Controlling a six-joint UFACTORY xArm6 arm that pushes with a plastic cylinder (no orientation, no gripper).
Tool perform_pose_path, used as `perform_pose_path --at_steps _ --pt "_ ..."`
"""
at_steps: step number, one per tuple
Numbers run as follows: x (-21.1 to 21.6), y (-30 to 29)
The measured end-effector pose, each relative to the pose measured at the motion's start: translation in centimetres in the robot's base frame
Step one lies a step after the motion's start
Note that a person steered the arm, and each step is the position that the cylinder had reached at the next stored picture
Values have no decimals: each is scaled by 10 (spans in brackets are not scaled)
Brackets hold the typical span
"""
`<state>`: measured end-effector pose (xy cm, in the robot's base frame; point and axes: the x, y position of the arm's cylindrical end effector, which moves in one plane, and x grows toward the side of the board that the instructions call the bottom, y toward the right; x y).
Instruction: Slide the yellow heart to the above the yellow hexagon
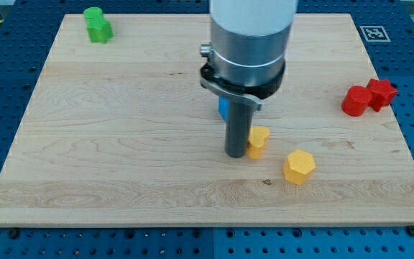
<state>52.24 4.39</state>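
The yellow heart (258,140) lies on the wooden board (121,144) near the middle, touching the right side of my rod. My tip (236,154) rests on the board just left of the heart. The yellow hexagon (299,167) lies a short way to the lower right of the heart, apart from it. The arm's wide grey body hangs over the board's middle and hides most of the blue blocks (223,109), of which only a sliver shows at the rod's left.
Two green blocks (97,24) sit at the board's top left corner. A red cylinder (355,101) and a red star-like block (382,93) touch each other at the right edge. A black-and-white marker (373,33) is at the top right corner.
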Motion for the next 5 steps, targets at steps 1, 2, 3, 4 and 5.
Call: perform_pose_path --at_steps 1,2,3,4,5 --pt "0 20" --pt "-2 24" --pt "-30 1" --pt "-31 28" --pt "-31 47"
